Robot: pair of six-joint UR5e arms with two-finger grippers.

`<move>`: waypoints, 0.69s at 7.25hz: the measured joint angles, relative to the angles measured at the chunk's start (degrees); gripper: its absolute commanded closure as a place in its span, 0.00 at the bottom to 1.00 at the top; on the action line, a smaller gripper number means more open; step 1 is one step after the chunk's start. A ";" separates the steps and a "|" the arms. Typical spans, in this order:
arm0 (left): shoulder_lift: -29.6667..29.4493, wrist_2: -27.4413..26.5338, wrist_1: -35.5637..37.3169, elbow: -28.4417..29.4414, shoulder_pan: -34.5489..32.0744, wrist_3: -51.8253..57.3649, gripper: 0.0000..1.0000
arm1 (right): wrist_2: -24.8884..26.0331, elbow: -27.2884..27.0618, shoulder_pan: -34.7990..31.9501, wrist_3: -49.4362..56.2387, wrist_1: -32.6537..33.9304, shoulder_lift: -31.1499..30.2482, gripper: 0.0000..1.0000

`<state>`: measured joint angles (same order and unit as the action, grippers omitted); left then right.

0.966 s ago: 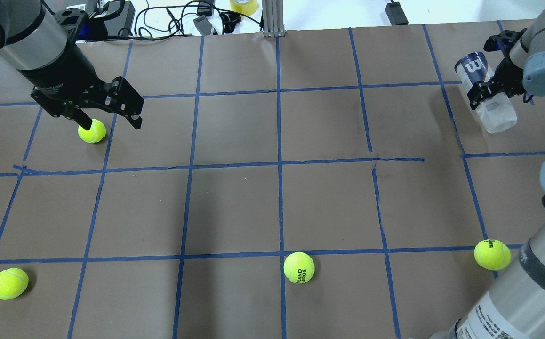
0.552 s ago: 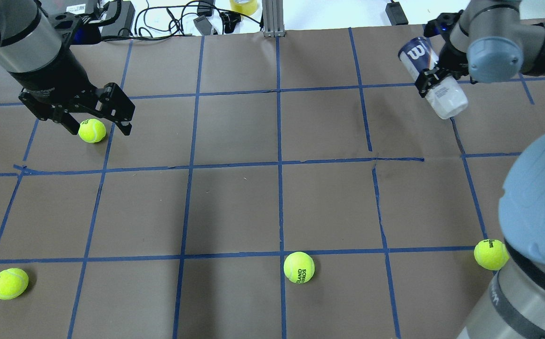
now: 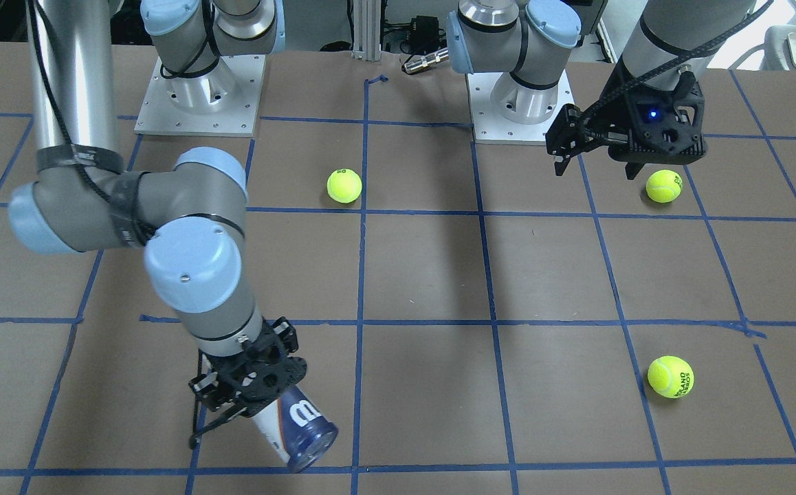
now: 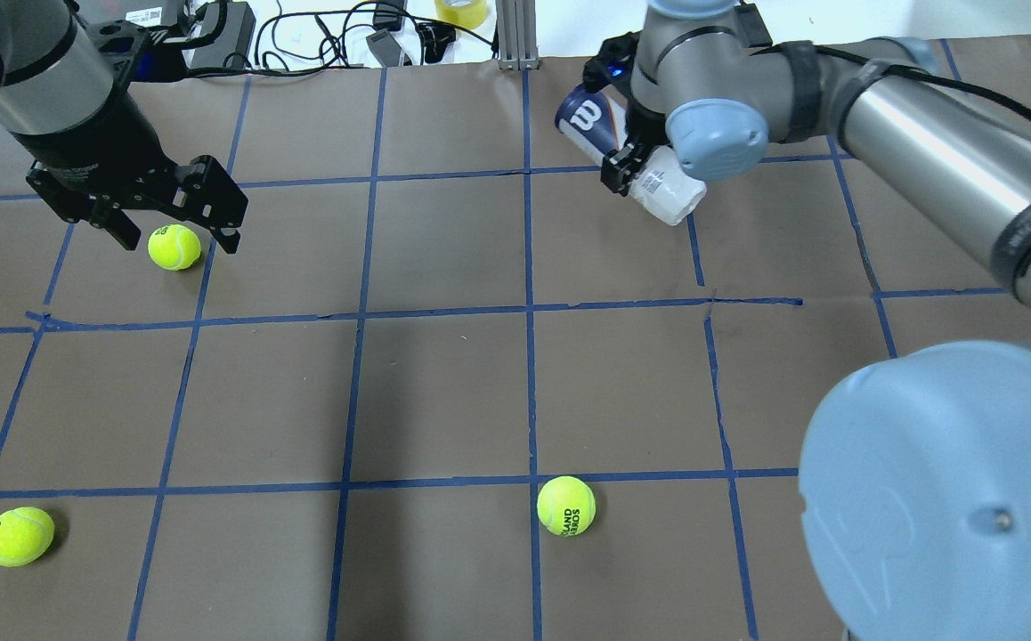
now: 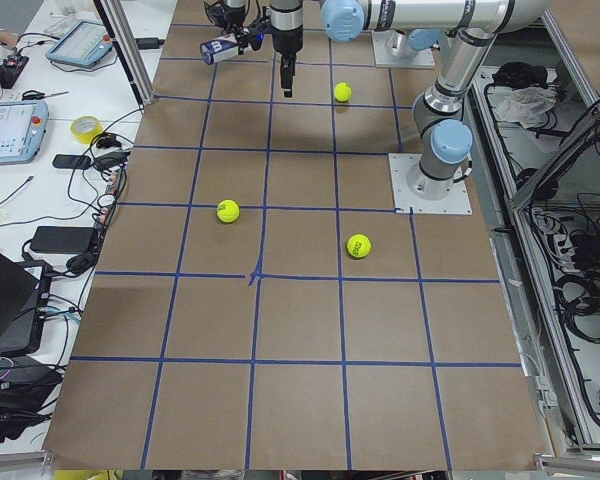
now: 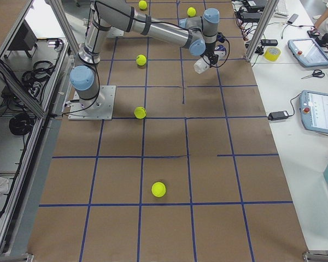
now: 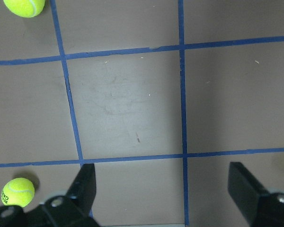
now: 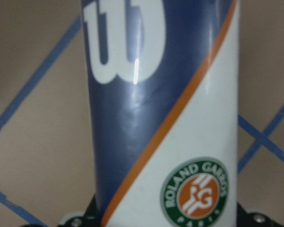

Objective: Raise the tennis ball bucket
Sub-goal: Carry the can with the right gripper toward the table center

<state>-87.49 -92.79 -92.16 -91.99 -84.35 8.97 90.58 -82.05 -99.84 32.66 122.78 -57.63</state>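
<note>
**Can in the air, tilted**

The right gripper (image 4: 624, 164) has its fingers clamped round the middle of the tennis ball can (image 3: 300, 418), which hangs tilted above the far side of the brown table (image 4: 444, 392). The left gripper (image 3: 596, 166) hovers near a loose ball (image 3: 664, 185), fingers spread wide, holding nothing.

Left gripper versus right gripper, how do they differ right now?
The left gripper has its jaws wide open and empty; the right gripper has them shut on the slim white and navy plastic tennis ball can. The left gripper points down beside a yellow-green tennis ball; the right gripper holds its can tilted. Both are black two-finger grippers.
</note>
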 measured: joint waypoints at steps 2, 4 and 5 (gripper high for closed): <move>-0.27 0.14 0.65 0.48 1.55 0.02 0.00 | 0.04 0.31 -5.87 2.54 4.76 1.86 0.20; -0.21 0.71 0.78 0.56 5.21 0.02 0.00 | 0.47 0.24 -11.39 6.03 10.84 3.57 0.20; -0.10 0.77 0.81 0.54 6.13 0.02 0.00 | 1.06 0.32 -13.32 7.66 13.26 4.38 0.20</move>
<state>-87.59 -92.02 -91.35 -91.45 -78.22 8.99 91.63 -81.74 -113.15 40.32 136.04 -53.25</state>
